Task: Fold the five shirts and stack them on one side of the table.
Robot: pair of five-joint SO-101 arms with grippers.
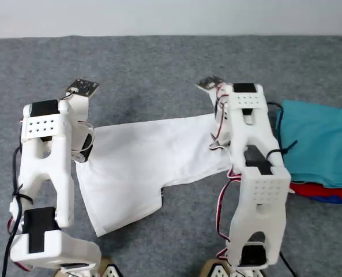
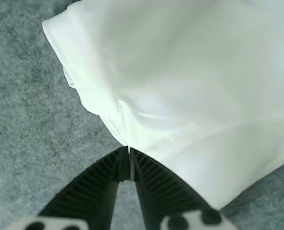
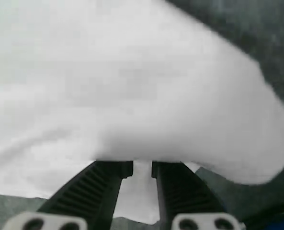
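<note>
A white shirt (image 1: 142, 164) lies partly folded on the grey table between the two arms. My left gripper (image 2: 130, 165) is shut, empty, above the white shirt (image 2: 189, 86) at its left edge, seen in the high view as the left gripper (image 1: 84, 151). My right gripper (image 3: 142, 172) is part open at the shirt's right end, with white cloth (image 3: 132, 86) bulging over its fingers; in the high view the right gripper (image 1: 217, 135) sits at that same end.
A stack of folded shirts lies at the right edge: a teal shirt (image 1: 320, 141) on top, a red one (image 1: 326, 189) and a blue one (image 1: 332, 199) beneath. Bare grey table (image 1: 159, 69) stretches behind the arms.
</note>
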